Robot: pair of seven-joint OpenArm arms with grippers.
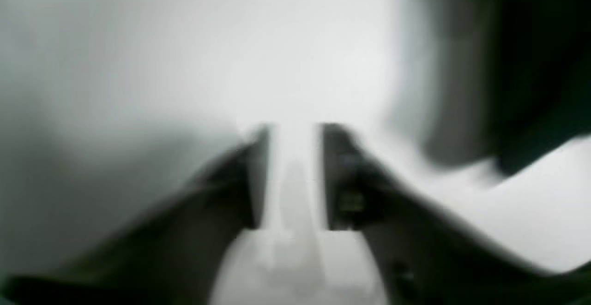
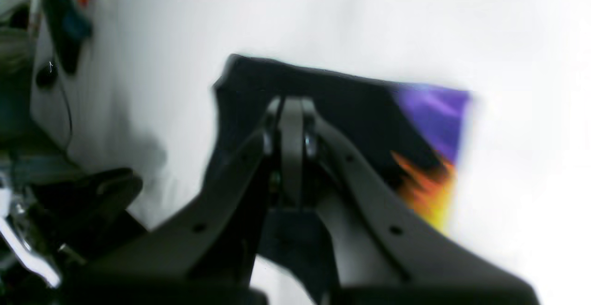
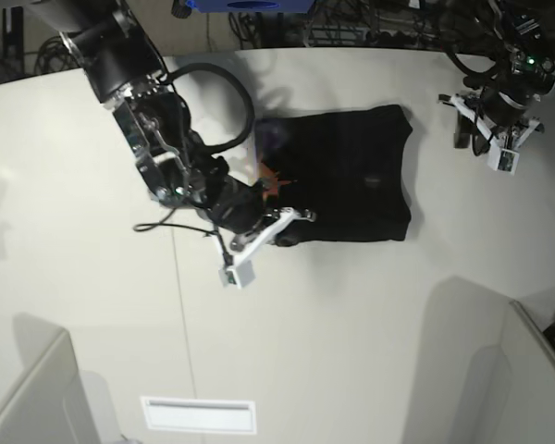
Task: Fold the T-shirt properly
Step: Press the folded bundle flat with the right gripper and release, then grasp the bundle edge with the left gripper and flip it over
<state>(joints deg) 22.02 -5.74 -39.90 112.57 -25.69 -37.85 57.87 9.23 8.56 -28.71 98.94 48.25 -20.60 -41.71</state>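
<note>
The black T-shirt lies partly folded at the back middle of the white table. A strip of its purple and orange print shows at its left edge, and also in the right wrist view. My right gripper is at the shirt's front left corner. In the right wrist view its fingers are pressed together well above the black cloth. My left gripper is off the shirt's right side, open and empty over bare table. That view is blurred.
Cables and gear line the table's back edge. A white label lies at the front. Grey partitions stand at the front left and front right. A dark blurred mass fills the left wrist view's upper right.
</note>
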